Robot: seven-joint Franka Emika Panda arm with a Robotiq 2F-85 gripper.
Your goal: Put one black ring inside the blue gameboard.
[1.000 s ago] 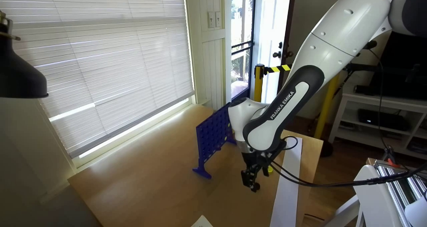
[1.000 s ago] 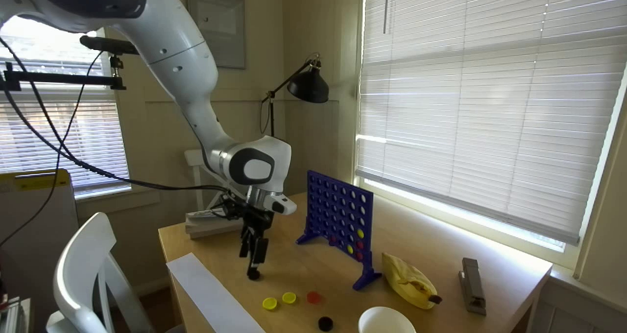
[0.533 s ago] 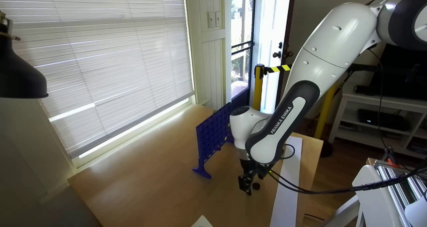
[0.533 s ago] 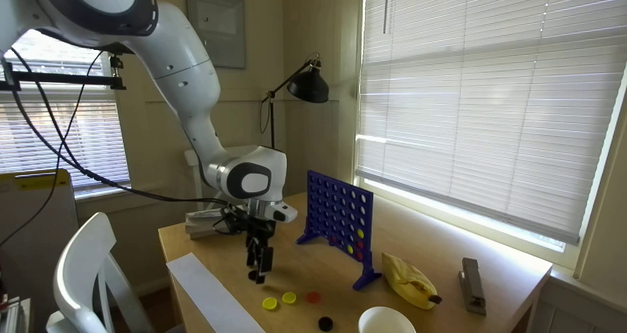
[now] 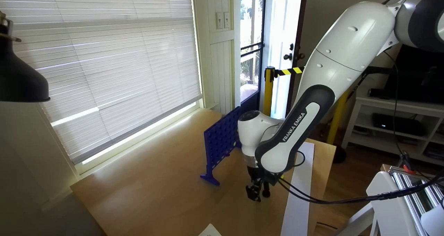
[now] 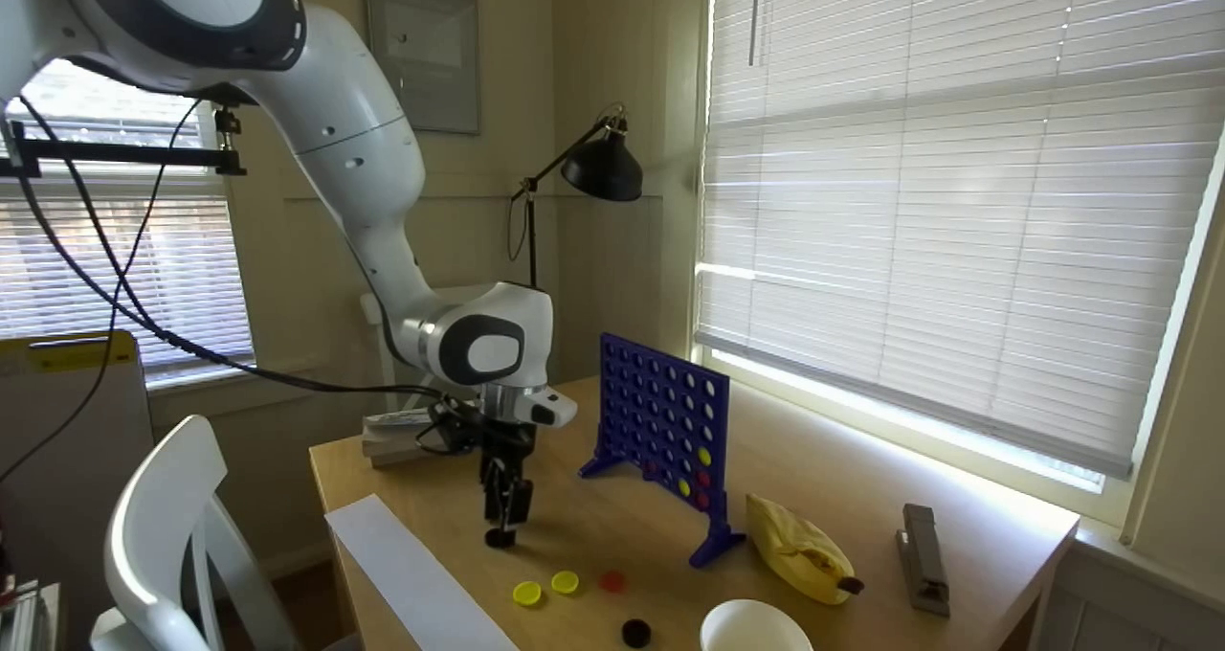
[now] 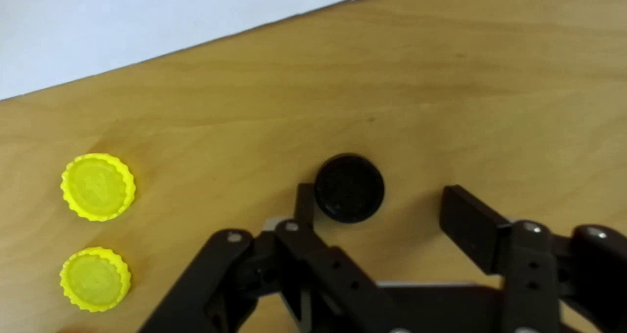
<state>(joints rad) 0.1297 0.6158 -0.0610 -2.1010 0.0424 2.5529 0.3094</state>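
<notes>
Reaching the black ring [image 7: 349, 188] looks nearly done, the claw [image 7: 378, 203] spread wide right by it, leaving the grab and the drop into the board [image 6: 662, 423].

Blue gameboard [image 6: 662, 421]: upright panel on feet, gridded with round holes, some lower ones filled. Black ring [image 7: 349, 188]: rimmed disc, flat, well apart from the gameboard's broad face; a second black ring [image 6: 635, 634] lies off the same face.
</notes>
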